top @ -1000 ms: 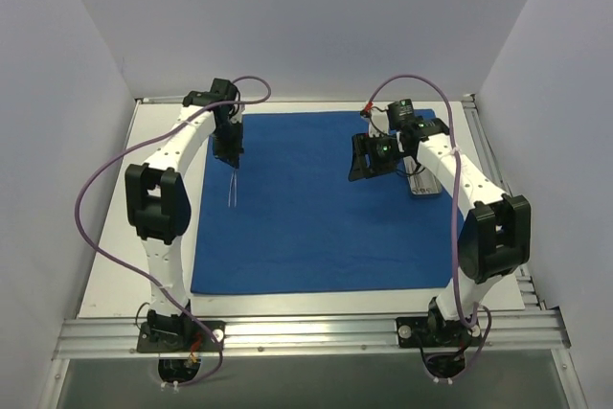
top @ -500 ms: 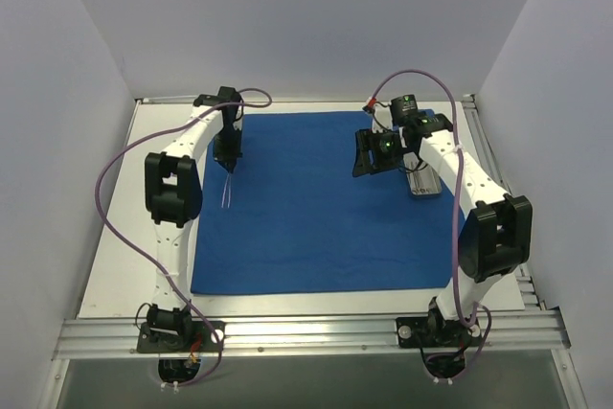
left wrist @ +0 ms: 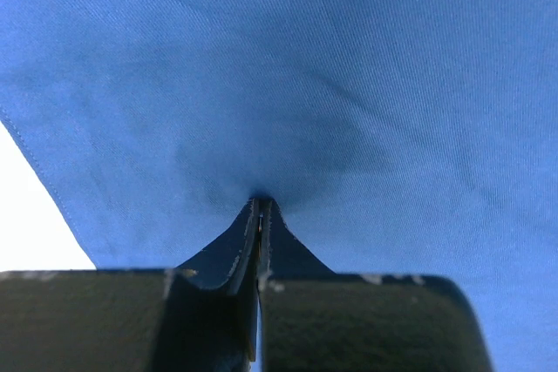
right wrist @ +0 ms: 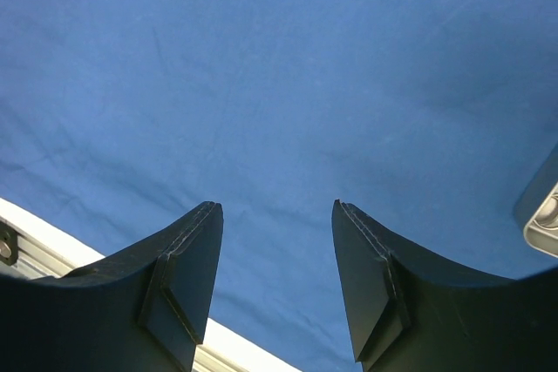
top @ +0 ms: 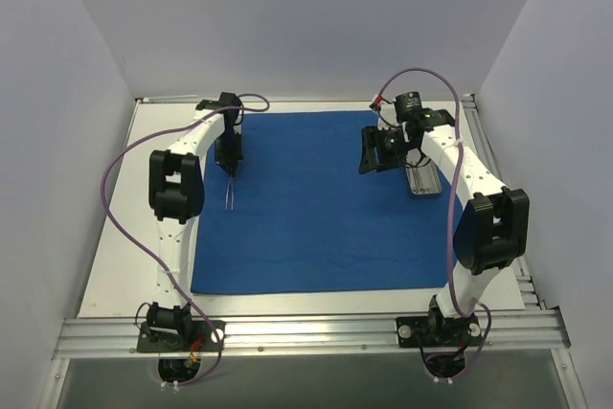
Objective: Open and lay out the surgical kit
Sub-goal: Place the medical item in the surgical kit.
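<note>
The cloth (top: 326, 208) lay spread flat as a large blue sheet over most of the white surface (top: 144, 237), showing only faint creases. The left pincer (top: 229, 166) hung over the cloth's far left part, its jaws pressed together on the tweezers (top: 228, 194). Their two thin silver legs reached from the tips toward the near side, just inside the cloth's left edge. Whether their ends touched the cloth could not be told. In the left wrist view a pale sliver showed between the closed fingers (left wrist: 228, 250). Cloth filled that view beyond them, with a bare corner of surface at lower left.

The right pincer (top: 376, 152) stood over the far right part of the cloth, jaws apart and holding nothing. Its wrist view showed mostly cloth in the gap. Just beside it, toward the cloth's right edge, a silver tray (top: 422, 180) sat on the cloth, partly hidden under the right forearm. A purple cable (top: 110, 189) looped out from the left arm past the surface's left edge, and another arched over the right wrist. Plain walls (top: 287, 26) closed the surface in on three sides.
</note>
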Robot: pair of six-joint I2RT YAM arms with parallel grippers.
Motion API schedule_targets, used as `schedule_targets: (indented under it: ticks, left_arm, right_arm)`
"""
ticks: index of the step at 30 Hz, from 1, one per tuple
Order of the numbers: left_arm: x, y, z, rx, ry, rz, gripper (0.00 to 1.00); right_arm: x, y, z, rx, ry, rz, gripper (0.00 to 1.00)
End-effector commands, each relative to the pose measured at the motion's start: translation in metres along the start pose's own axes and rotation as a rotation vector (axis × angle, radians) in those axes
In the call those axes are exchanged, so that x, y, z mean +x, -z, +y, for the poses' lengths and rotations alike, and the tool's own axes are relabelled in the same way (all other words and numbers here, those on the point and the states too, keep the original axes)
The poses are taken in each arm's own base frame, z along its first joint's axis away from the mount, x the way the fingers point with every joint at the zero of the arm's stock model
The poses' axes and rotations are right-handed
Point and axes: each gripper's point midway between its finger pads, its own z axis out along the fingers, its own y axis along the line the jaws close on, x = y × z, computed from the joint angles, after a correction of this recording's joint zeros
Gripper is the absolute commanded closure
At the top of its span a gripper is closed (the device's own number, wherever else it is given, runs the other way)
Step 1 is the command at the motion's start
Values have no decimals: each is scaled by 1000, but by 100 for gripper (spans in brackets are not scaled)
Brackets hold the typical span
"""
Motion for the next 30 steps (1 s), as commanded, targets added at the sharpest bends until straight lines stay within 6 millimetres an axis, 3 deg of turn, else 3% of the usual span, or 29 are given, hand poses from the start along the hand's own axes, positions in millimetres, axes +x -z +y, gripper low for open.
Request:
schedule_targets:
  ticks: [1,22,26,30]
  left_arm:
    - [-10,-5,1,4,27,-28,97]
    - [-5,-12,9,-16,36,-8,74]
    - [-5,-8,9,-14,37,-16,73]
    - [-10,10,9,-7,44,-48,64]
  right_arm:
    - [-4,9,-3,13,0,0,47]
    - [0,8,-6,1,11,-10,47]
    - [-2,10,-6,4,9,-17,47]
    - [-12,13,-12,28,10,-51,47]
